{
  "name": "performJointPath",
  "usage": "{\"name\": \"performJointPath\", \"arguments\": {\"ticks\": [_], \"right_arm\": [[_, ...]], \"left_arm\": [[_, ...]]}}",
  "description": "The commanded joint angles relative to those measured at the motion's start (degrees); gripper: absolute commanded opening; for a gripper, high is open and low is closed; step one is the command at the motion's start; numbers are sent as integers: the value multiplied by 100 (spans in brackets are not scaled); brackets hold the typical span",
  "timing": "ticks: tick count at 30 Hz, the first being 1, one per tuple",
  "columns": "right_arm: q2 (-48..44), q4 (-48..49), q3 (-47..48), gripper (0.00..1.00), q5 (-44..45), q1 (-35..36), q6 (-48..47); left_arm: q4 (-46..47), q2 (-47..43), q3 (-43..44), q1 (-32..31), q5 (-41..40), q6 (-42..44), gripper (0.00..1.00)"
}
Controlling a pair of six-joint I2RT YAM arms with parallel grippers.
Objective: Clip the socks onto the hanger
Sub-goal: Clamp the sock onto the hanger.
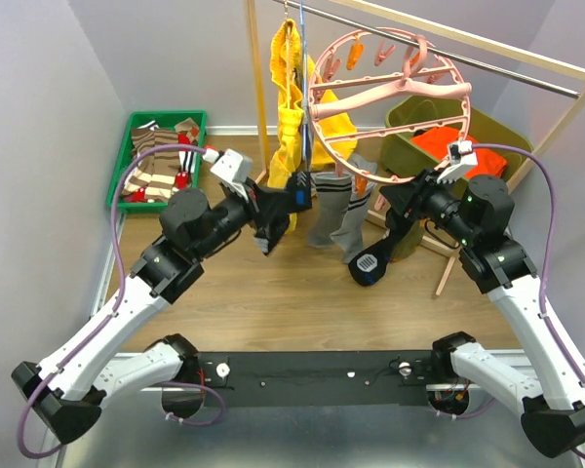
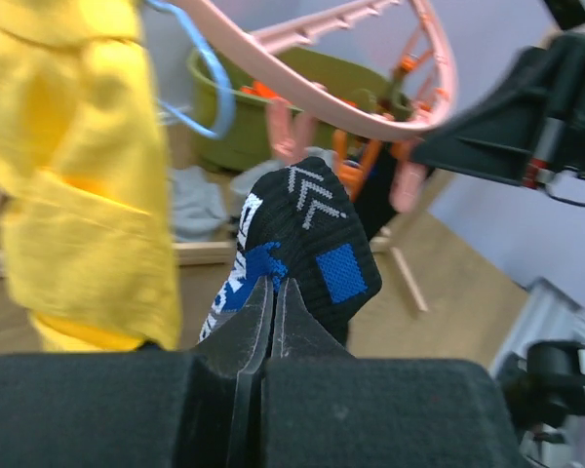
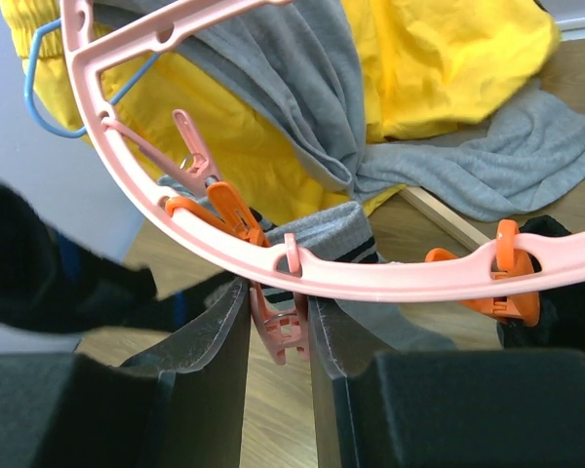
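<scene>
The pink ring hanger [image 1: 385, 88] hangs from the rail, with pink and orange clips along its rim. Grey socks [image 1: 336, 210] and a black sock [image 1: 370, 258] hang below it. My left gripper [image 1: 276, 210] is shut on a black sock with blue and white patches [image 2: 307, 244], held up just left of and below the hanger rim [image 2: 370, 112]. My right gripper [image 3: 278, 292] is at the lower rim [image 3: 390, 273], its fingers pressed on either side of a pink clip [image 3: 285, 327]. A grey striped sock [image 3: 336, 229] hangs behind that clip. The held black sock shows at the left of the right wrist view [image 3: 49, 283].
A yellow jacket [image 1: 292, 88] hangs on a thin hanger left of the ring. A green tray [image 1: 127, 146] of striped socks sits at the back left. An olive bin [image 1: 409, 146] with an orange garment stands behind the right arm. A wooden rack leg [image 1: 468, 229] slants at right.
</scene>
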Motion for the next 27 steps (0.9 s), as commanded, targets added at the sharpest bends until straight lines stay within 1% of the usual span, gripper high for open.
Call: {"name": "performJointPath", "arguments": {"ticks": [1, 2, 3, 5, 7, 8, 9, 11, 12, 15, 20, 24, 26, 27], "right_arm": [[-55, 305, -89, 1, -131, 11, 123], [-64, 322, -98, 1, -131, 11, 132], [-55, 348, -115, 1, -148, 3, 167], [-55, 392, -133, 1, -174, 11, 202], [-64, 428, -142, 1, -192, 11, 264], [-64, 445, -159, 1, -192, 11, 264], [-73, 454, -159, 1, -192, 11, 308], [-99, 481, -168, 1, -201, 11, 343], [-99, 489, -168, 1, -201, 11, 369], [-126, 516, -159, 1, -227, 11, 413], [-170, 638, -221, 1, -254, 11, 519], [-187, 744, -264, 1, -263, 11, 607], [-196, 779, -282, 1, -263, 11, 633], [-205, 797, -282, 1, -263, 11, 668]], "left_arm": [[366, -447, -270, -583, -574, -621, 0], [392, -465, -323, -653, -549, -648, 0], [401, -474, -419, -854, -532, -675, 0], [664, -430, -578, -1101, -505, -798, 0], [1216, -325, -884, -1444, -444, -990, 0], [1453, -272, -999, -1523, -435, -1087, 0], [2004, -202, -1122, -1585, -417, -1192, 0], [2569, -9, -1483, -1735, -382, -1500, 0], [3016, 79, -1571, -1770, -399, -1606, 0], [3633, 421, -1782, -1858, -548, -1887, 0], [4346, 878, -1941, -1858, -900, -2292, 0], [4820, 1046, -2029, -1858, -1146, -2485, 0], [5189, 1134, -2309, -1858, -1313, -2801, 0], [5539, 1178, -2406, -1858, -1340, -2915, 0]]}}
